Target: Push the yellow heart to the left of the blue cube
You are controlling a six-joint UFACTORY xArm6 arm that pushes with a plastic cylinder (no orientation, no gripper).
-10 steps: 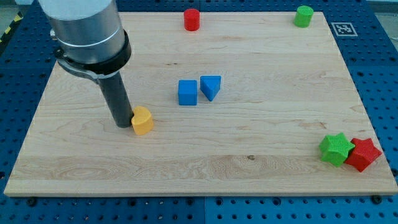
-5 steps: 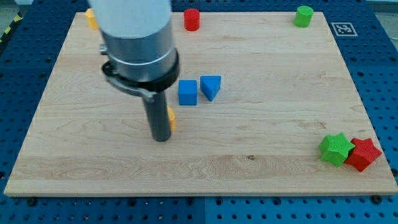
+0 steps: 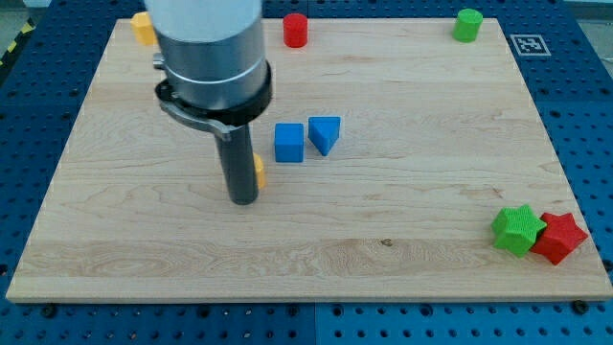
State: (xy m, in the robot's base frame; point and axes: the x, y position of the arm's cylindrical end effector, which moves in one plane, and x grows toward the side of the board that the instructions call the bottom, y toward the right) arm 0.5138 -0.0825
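The yellow heart (image 3: 259, 171) is mostly hidden behind my rod; only a sliver of its right side shows. It lies just left of and slightly below the blue cube (image 3: 288, 143), with a small gap between them. My tip (image 3: 243, 200) rests on the board at the heart's lower left side, touching or nearly touching it. A blue triangular block (image 3: 325, 134) sits against the cube's right side.
A red cylinder (image 3: 295, 30) and a green cylinder (image 3: 467, 24) stand at the view's top edge. A yellow-orange block (image 3: 144, 28) is at the top left, partly behind the arm. A green star (image 3: 518, 229) and a red star (image 3: 559, 238) sit at the bottom right.
The rod moved right from the board's left side, pushing the yellow heart right and slightly up toward the blue cube. In the last half second it shifted a little up and left.
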